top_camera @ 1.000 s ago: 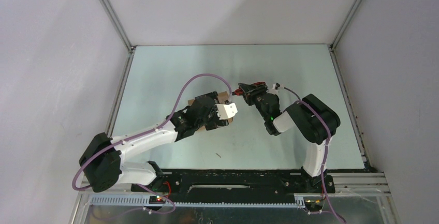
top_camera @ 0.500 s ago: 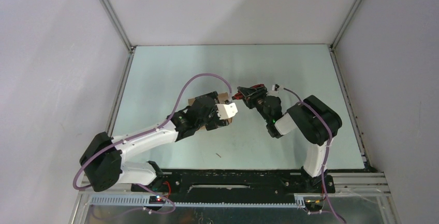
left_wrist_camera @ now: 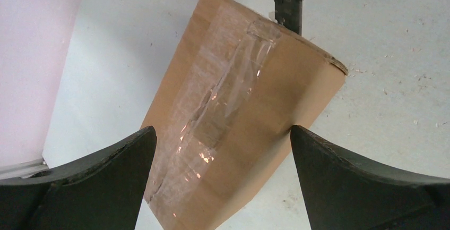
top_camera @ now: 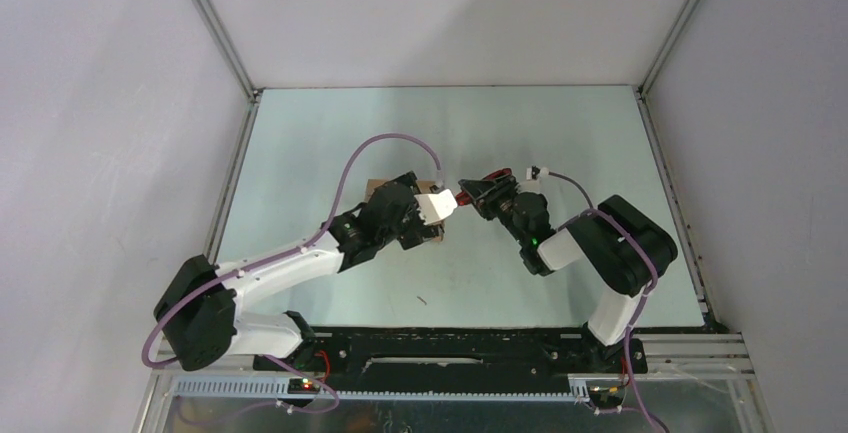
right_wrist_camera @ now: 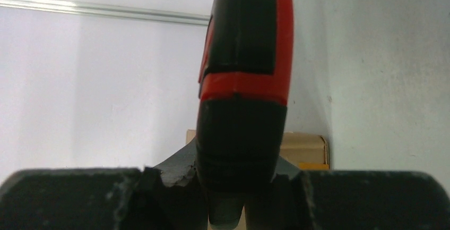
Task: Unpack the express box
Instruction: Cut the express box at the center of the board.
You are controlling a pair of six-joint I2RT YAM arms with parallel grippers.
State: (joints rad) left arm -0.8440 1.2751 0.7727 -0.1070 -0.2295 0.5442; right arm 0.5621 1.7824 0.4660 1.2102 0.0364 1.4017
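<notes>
The express box (left_wrist_camera: 239, 118), brown cardboard with clear tape along its seam, lies between my left gripper's (left_wrist_camera: 223, 134) two black fingers, and both fingertips touch its sides. In the top view the left gripper (top_camera: 415, 218) covers most of the box (top_camera: 378, 188). My right gripper (top_camera: 500, 198) is shut on the red-and-black utility knife (top_camera: 478, 190), whose front end points at the box's right end. In the left wrist view the knife tip (left_wrist_camera: 289, 1) sits at the box's far edge. In the right wrist view the knife (right_wrist_camera: 244, 81) fills the middle, with the box (right_wrist_camera: 302, 145) behind it.
The pale green table (top_camera: 560, 143) is bounded by grey walls and metal rails at the back and sides. A small orange-yellow strip (right_wrist_camera: 313, 165) shows at the box's lower edge in the right wrist view.
My left gripper with the box has shifted slightly away from the bases. My right arm has swung its elbow to the right, and the knife tip now sits close to the box's end.
</notes>
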